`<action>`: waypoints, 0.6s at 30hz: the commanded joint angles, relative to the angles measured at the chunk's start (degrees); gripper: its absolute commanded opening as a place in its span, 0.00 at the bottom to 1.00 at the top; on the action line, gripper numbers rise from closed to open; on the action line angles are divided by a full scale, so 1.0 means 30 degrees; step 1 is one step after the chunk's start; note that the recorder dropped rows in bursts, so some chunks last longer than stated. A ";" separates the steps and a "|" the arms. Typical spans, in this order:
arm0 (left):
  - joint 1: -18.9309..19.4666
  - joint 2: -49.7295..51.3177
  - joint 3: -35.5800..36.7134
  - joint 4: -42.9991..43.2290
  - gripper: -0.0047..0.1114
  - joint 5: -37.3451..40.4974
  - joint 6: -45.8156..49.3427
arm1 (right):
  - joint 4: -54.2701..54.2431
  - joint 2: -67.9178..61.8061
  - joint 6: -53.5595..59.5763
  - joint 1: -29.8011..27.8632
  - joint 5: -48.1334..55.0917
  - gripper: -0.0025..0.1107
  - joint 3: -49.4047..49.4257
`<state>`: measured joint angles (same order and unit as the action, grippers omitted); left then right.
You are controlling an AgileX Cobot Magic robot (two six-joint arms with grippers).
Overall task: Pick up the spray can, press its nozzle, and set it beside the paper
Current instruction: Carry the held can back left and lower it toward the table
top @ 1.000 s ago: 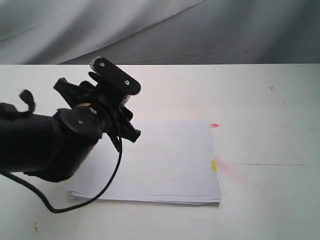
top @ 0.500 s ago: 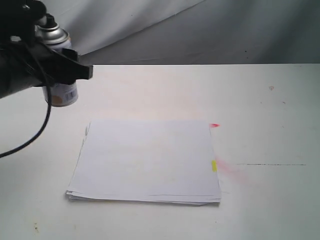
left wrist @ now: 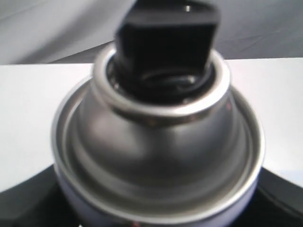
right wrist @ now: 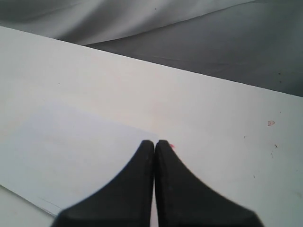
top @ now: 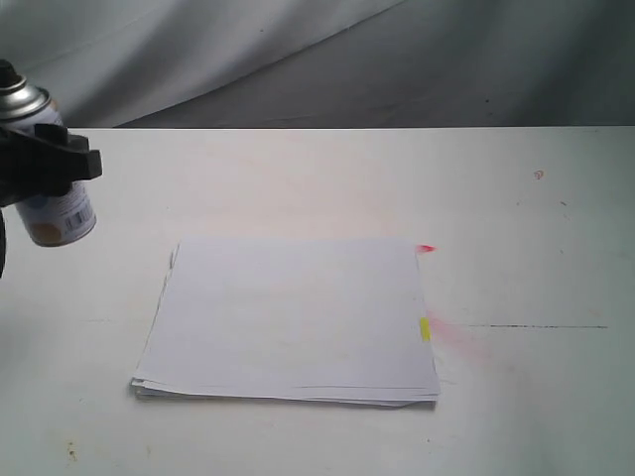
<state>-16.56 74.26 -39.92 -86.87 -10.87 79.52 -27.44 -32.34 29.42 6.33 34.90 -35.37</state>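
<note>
White paper [top: 288, 317]: nearest thing, a flat stack at mid-desk with a ragged near edge. Red tab [top: 426, 248] at its far right corner, yellow tab [top: 425, 328] on the right edge. A second ago the left arm hung over its far left corner; that corner now lies bare.
Desk [top: 526, 198]: pale, with wide open room right of the stack, broken by a pink smear [top: 461, 337] just beside the yellow tab. There is a narrower free strip left of the stack.
Right end effector [right wrist: 155, 146]: fingers pressed together, holding nothing, out of the exterior view. Its wrist camera looks toward the red-tab corner.
Spray can [top: 55, 213]: far left, at the frame edge, well apart from the paper, slightly tilted and seemingly off the desk. Half a second ago it sat higher and nearer the stack, so it has swung left.
Left end effector [top: 48, 167]: pinching the spray can just below the silver dome.
Nozzle [left wrist: 165, 42]: black, with nothing touching it. Judged: pick-up done, press not yet made.
Edge risk: the can is nearly out of view on the left; setting it down means coming back right into the free strip.
Grey cloth [top: 397, 59]: farthest, behind the desk's far edge.
</note>
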 commanded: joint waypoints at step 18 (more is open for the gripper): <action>0.0410 0.2736 0.4770 2.2582 0.04 -0.7579 -2.3306 | -0.0172 0.0120 0.0027 -0.0160 -0.1427 0.02 0.0186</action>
<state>-15.34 79.76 -25.63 -23.11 -28.72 11.86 -27.79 -32.33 29.42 6.33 31.33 -34.98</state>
